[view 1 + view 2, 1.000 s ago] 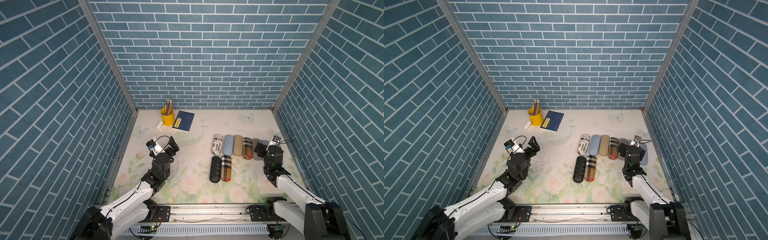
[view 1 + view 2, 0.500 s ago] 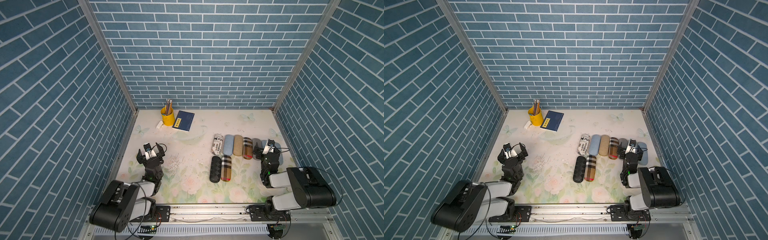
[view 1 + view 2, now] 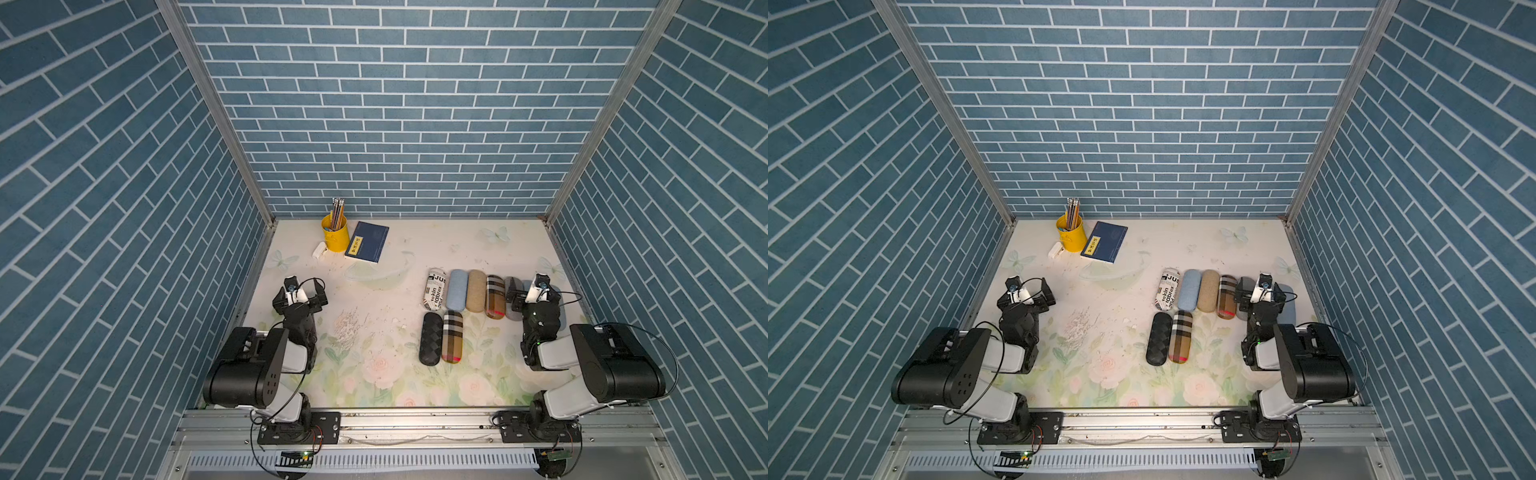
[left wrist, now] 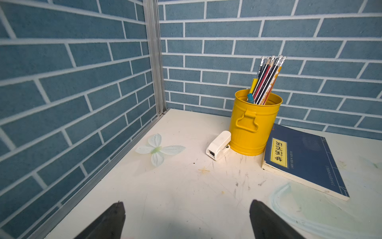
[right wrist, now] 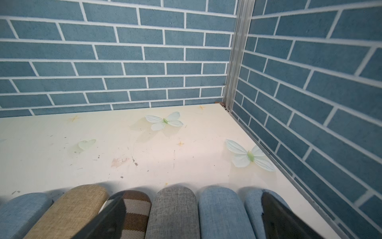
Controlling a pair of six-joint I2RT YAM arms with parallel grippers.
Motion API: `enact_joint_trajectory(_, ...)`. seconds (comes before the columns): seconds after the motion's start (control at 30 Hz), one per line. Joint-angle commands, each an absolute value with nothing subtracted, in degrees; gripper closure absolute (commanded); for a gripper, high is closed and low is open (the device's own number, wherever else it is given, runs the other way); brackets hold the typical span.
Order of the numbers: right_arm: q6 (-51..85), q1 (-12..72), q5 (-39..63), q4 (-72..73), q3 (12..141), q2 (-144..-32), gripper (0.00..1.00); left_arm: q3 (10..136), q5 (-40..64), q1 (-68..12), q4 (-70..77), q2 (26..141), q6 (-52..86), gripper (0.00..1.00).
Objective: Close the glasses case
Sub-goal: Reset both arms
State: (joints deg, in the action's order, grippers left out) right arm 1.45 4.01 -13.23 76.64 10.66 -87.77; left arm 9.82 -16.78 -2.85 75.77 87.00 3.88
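Top-down view of a floral-print counter (image 3: pixel 395 249) inside blue brick-pattern walls. Nearest the camera, at the bottom of the frame, two robot arms sit folded on a metal rail.

Just beyond them, right of centre, a black quilted case (image 3: pixel 430 344) and a plaid case (image 3: pixel 452 341) lie side by side, touching, both shut.

Further in, at centre left, the left tool (image 3: pixel 303 286) hangs with its jaws wide apart and nothing between them, over bare counter. At centre right, the right tool (image 3: pixel 534 297) is equally spread and empty. It hovers over the right end of a row of glasses cases (image 3: pixel 476 291). In the right wrist view a grey case (image 5: pixel 174 211) and a blue case (image 5: pixel 223 213) lie directly below the tool, between its fingers (image 5: pixel 107 217).

Every case in view appears shut, so which one the task means cannot be told; it is probably one under the right tool. The closing itself looks done.

What seems left is getting clear. The right tool should rise straight up before swinging aside, jaws kept apart, so no finger drags the tightly packed row or catches a lid.

Farthest away, in the upper left of the counter, stand a yellow pencil cup (image 3: pixel 333 237), a white stapler (image 3: pixel 320 249) and a blue notebook (image 3: pixel 368 242).
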Motion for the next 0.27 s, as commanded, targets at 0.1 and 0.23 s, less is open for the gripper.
enact_joint_trajectory(0.1, 0.63, 3.97, -12.63, 77.82, 10.57, -87.91, 0.01, 10.46, -15.47, -2.64, 76.74, 86.92, 4.31, 0.00)
enact_joint_trajectory(0.23, 0.61, 3.96, -12.65, 77.98, 10.54, -87.83, 0.01, 10.39, -15.51, -2.64, 76.73, 86.89, 4.31, 0.00)
